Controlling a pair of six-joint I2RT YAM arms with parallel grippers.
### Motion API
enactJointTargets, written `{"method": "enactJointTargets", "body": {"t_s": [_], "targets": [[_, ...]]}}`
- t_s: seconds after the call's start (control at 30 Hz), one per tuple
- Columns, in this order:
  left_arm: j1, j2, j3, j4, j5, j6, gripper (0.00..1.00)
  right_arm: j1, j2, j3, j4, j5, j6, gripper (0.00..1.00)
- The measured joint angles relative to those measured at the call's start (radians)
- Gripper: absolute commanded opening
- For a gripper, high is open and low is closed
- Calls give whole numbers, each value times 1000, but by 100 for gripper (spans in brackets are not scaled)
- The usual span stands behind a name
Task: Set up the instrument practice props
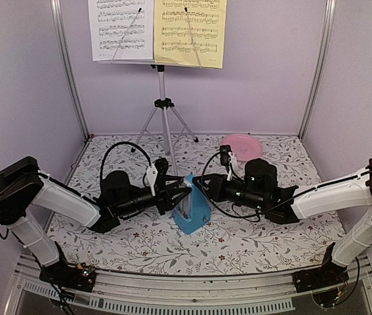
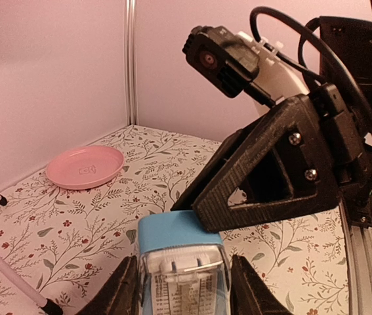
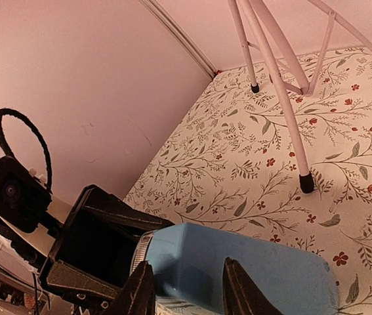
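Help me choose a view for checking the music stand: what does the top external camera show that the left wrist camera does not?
Only the top external view shows the top of the music stand, with the white sheet and the yellow sheet of music on it. Only the left wrist view shows the printed scale on the clear front of the blue metronome, flanked by the fingers of the left gripper. Both show the metronome, the pink plate, the right gripper at the metronome, the stand's feet and the floral table cover.
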Motion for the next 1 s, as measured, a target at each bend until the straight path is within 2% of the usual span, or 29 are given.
{"method": "enactJointTargets", "body": {"t_s": [0.57,1.0], "targets": [[8,0,-55,87,-9,-1,19,-3,60,-10,101,-24,7,34],[12,-19,-119,165,-10,2,18,-19,73,2,105,-22,6,33]]}}
